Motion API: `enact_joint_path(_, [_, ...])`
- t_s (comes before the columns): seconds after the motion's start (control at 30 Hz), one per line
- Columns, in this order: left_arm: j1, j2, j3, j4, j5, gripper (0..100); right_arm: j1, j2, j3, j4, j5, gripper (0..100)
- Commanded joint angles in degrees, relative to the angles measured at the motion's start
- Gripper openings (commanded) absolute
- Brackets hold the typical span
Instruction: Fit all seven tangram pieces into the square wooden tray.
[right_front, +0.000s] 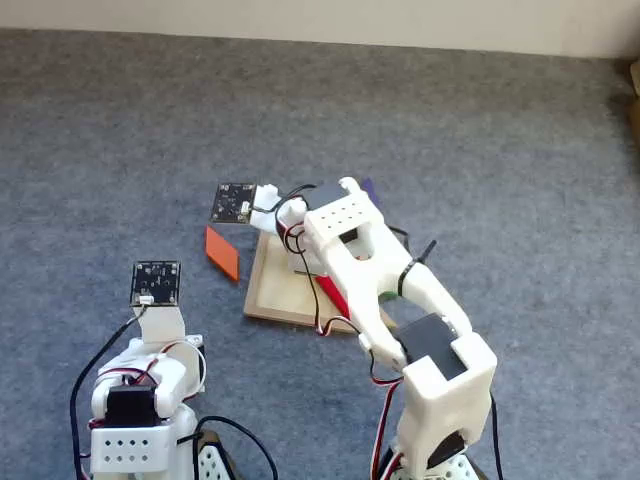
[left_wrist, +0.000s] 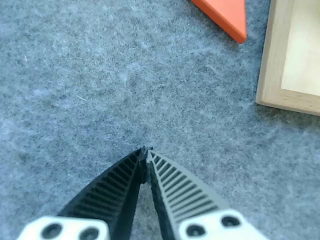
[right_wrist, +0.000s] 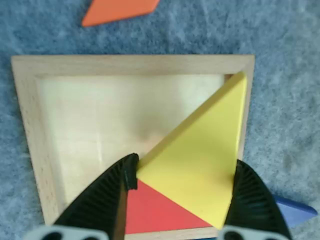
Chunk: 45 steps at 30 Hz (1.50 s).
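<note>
Landmark: the square wooden tray (right_wrist: 130, 65) lies on the grey carpet (right_front: 450, 120), and every place below is given from it.
Right jaws: your right gripper (right_wrist: 185, 167) hangs over the tray, clamped across the large yellow triangle (right_wrist: 200, 150), one finger on each side.
Yellow triangle: it is inside the tray's outline. Its long edge runs diagonally across the floor of the tray, and its far point reaches a tray corner. You cannot tell whether that point rides on the rim or sits inside it.
Key relation: the triangle looks tilted, with its held end above the red triangle (right_wrist: 160, 210). That piece lies flat in the tray along the side nearest the right arm. Seating the yellow piece likely turns on getting its far point inside the corner.
Orange parallelogram (right_front: 222, 252): on the carpet just outside the tray, on the left arm's side.
Blue piece (right_wrist: 295, 211): on the carpet just outside the tray, partly hidden by a finger.
Left jaws: your left gripper (left_wrist: 146, 152) is closed on nothing, over carpet, apart from the tray.
Nearer arm: for the orange piece, the left.
</note>
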Motion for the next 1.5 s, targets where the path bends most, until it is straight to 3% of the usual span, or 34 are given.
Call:
enact_joint_path(0.0, [-0.7,-2.9,1.1,0.1,-0.4,1,-0.5,-1.2,-0.3,-0.8,0.7,17.7])
enact_joint_path(0.3, [-0.7,-2.9,1.1,0.1,-0.4,1,-0.6,-1.2,-0.2,-0.7,0.7,18.1])
enact_joint_path(0.5, [-0.7,-2.9,1.1,0.1,-0.4,1,-0.4,-1.3,-0.7,3.6,0.4,28.9])
enact_joint_path(1.17, [-0.7,-2.9,1.1,0.1,-0.4,1,-0.3,-1.6,-0.5,3.6,0.3,28.9])
enact_joint_path(1.47, [-0.7,-2.9,1.1,0.1,-0.4,1,3.3,-1.8,-0.9,3.6,-10.5,28.9])
